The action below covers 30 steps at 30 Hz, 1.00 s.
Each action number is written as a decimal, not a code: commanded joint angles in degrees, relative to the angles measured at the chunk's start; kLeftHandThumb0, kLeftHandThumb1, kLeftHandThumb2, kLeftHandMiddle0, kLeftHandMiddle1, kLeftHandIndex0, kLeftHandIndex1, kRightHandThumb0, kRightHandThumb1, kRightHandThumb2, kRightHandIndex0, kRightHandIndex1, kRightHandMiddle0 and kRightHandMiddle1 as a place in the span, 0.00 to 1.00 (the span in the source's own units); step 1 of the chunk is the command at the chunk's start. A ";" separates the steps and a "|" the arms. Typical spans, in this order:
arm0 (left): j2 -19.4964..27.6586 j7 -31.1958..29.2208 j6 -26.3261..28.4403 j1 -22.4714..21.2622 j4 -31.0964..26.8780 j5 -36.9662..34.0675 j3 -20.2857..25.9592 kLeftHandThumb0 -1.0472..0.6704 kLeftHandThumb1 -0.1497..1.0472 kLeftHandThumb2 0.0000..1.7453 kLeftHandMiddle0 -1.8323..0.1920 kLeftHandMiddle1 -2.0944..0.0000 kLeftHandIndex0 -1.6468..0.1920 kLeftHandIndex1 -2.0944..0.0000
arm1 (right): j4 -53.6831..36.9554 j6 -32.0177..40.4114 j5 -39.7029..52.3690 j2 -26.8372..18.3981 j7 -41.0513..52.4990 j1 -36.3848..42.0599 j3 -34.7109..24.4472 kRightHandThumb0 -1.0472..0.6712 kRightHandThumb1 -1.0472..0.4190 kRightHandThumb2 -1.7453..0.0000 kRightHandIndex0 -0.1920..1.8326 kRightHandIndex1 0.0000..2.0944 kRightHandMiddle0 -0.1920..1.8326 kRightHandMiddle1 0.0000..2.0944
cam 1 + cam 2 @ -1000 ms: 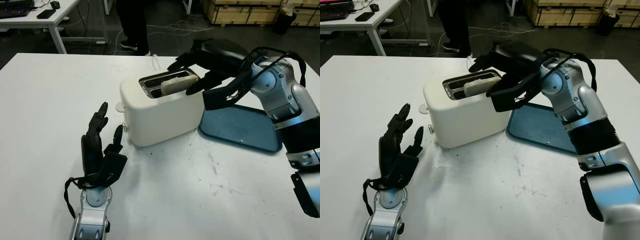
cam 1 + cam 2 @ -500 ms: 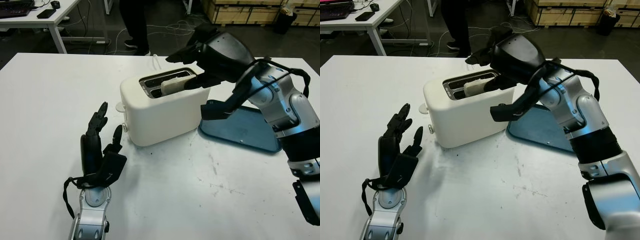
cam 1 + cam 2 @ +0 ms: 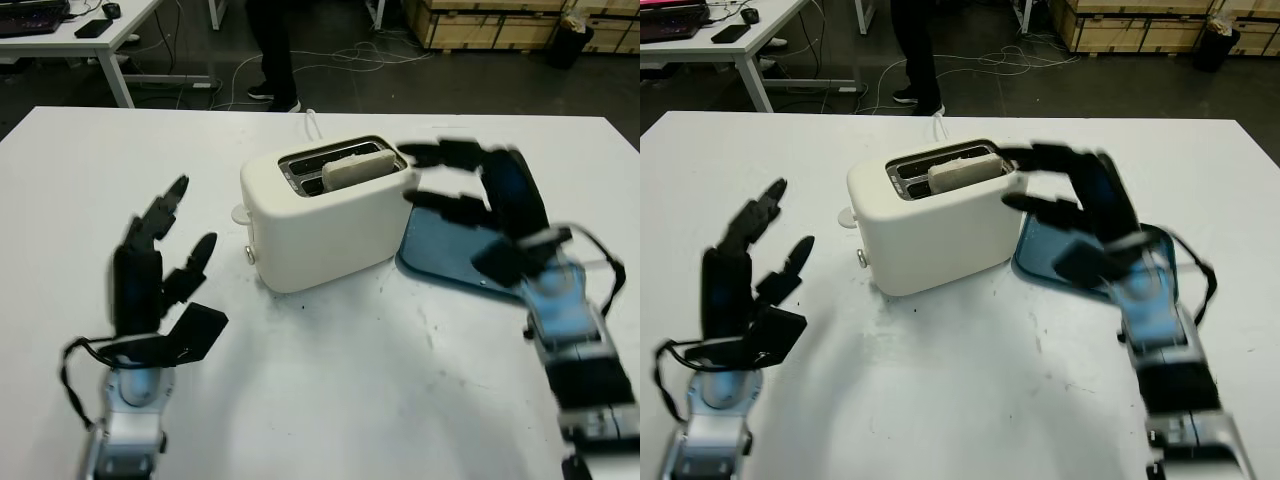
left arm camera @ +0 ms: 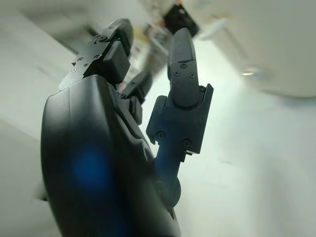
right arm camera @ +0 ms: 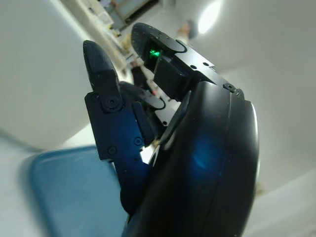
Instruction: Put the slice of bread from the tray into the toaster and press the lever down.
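We see pale bread (image 3: 352,168) standing in the white toaster (image 3: 325,215), apart from our empty, unclenched right robot hand (image 3: 470,185).

Even, bright overhead light; soft shadow under the toaster (image 3: 325,215) on the white table (image 3: 330,400). Motion blur smears the right hand (image 3: 480,195) at centre right and, less so, the left hand (image 3: 150,270). Both wrist views have backgrounds out of focus.
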 commanded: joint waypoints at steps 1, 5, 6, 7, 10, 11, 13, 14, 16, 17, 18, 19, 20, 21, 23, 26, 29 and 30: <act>2.60 -0.10 -1.45 -1.41 0.54 1.73 1.14 0.42 0.86 0.01 0.66 0.68 0.52 0.94 | -2.28 0.64 2.57 1.51 0.11 3.60 -1.62 0.39 0.14 1.00 0.55 0.21 0.59 0.02; 8.25 -1.59 -3.63 -3.79 1.27 3.77 2.11 0.46 0.82 0.00 0.58 0.67 0.46 0.93 | -5.73 4.22 10.01 4.91 1.93 9.30 -3.81 0.40 0.13 1.00 0.58 0.19 0.60 0.01; 9.65 -2.11 -4.39 -4.57 1.87 3.79 2.29 0.47 0.80 0.00 0.55 0.66 0.44 0.92 | -6.81 5.42 11.65 5.69 2.28 10.42 -4.27 0.40 0.14 1.00 0.59 0.19 0.60 0.01; 10.91 -2.54 -5.14 -5.29 2.52 3.87 2.42 0.47 0.79 0.00 0.54 0.66 0.42 0.91 | -7.70 6.39 12.81 6.28 2.54 11.27 -4.67 0.41 0.14 1.00 0.59 0.19 0.60 0.01; 14.79 -3.35 -7.67 -7.80 4.95 5.28 2.42 0.46 0.73 0.00 0.47 0.66 0.35 0.91 | -9.44 8.03 14.51 7.39 3.41 13.01 -5.51 0.42 0.13 1.00 0.59 0.18 0.60 0.01; 15.91 -4.28 -8.26 -8.60 5.46 5.03 2.36 0.46 0.71 0.00 0.46 0.66 0.34 0.91 | -9.92 8.61 14.97 7.67 3.74 13.41 -5.63 0.43 0.13 1.00 0.59 0.18 0.60 0.01; 17.79 -5.93 -9.43 -10.04 6.27 4.57 2.16 0.48 0.68 0.00 0.43 0.67 0.30 0.91 | -11.09 10.11 15.02 8.15 3.70 14.02 -5.87 0.43 0.13 1.00 0.59 0.18 0.60 0.01; 18.71 -6.44 -10.43 -10.78 6.87 4.42 2.02 0.48 0.67 0.00 0.41 0.68 0.28 0.91 | -11.51 10.55 14.83 8.34 3.55 14.16 -6.02 0.43 0.13 1.00 0.59 0.17 0.60 0.01; 19.98 -6.80 -12.41 -12.04 8.05 4.46 1.74 0.49 0.66 0.00 0.38 0.68 0.25 0.92 | -11.97 10.78 14.24 8.55 3.33 14.14 -6.35 0.43 0.13 1.00 0.59 0.17 0.60 0.01; 20.42 -6.96 -13.17 -12.63 8.52 4.73 1.49 0.49 0.66 0.00 0.37 0.69 0.24 0.92 | -12.19 11.01 14.35 8.59 3.47 13.97 -6.51 0.43 0.13 1.00 0.59 0.17 0.60 0.01; 20.75 -7.12 -13.80 -13.15 8.96 5.01 1.16 0.49 0.65 0.00 0.36 0.69 0.23 0.92 | -12.41 11.35 14.73 8.67 3.69 13.78 -6.68 0.43 0.13 1.00 0.59 0.17 0.60 0.01; 20.90 -7.14 -14.39 -13.59 9.49 5.28 0.75 0.50 0.65 0.00 0.34 0.69 0.22 0.93 | -12.70 11.92 15.15 8.76 3.87 13.60 -6.84 0.43 0.13 1.00 0.59 0.17 0.60 0.01; 20.84 -7.21 -14.57 -13.85 9.81 5.70 0.31 0.50 0.65 0.00 0.33 0.69 0.21 0.93 | -12.99 12.48 15.45 8.82 4.02 13.45 -7.01 0.43 0.13 1.00 0.59 0.17 0.60 0.01; 20.77 -7.32 -14.63 -14.00 10.02 6.20 -0.13 0.50 0.65 0.00 0.33 0.68 0.21 0.93 | -13.26 12.91 15.59 8.86 4.11 13.32 -7.15 0.43 0.13 1.00 0.59 0.17 0.61 0.01; 20.69 -7.22 -15.08 -14.43 10.84 7.15 -1.05 0.49 0.66 0.00 0.32 0.67 0.19 0.93 | -13.33 13.02 16.03 8.83 4.71 12.99 -7.35 0.44 0.13 1.00 0.59 0.16 0.61 0.01; 20.87 -7.60 -15.75 -15.37 12.64 7.93 -2.32 0.48 0.68 0.00 0.33 0.63 0.18 0.95 | -13.59 13.84 16.00 8.72 4.92 12.61 -7.48 0.44 0.13 1.00 0.60 0.16 0.61 0.01; 21.15 -8.39 -15.51 -16.44 14.08 8.78 -3.36 0.44 0.69 0.01 0.33 0.60 0.17 0.96 | -13.73 14.72 16.15 8.55 5.49 12.40 -7.59 0.43 0.14 1.00 0.60 0.16 0.61 0.00; 21.13 -8.79 -15.16 -16.72 14.27 8.97 -3.58 0.44 0.70 0.01 0.34 0.60 0.17 0.96 | -13.71 14.92 16.03 8.38 5.79 12.34 -7.56 0.43 0.14 1.00 0.60 0.16 0.61 0.00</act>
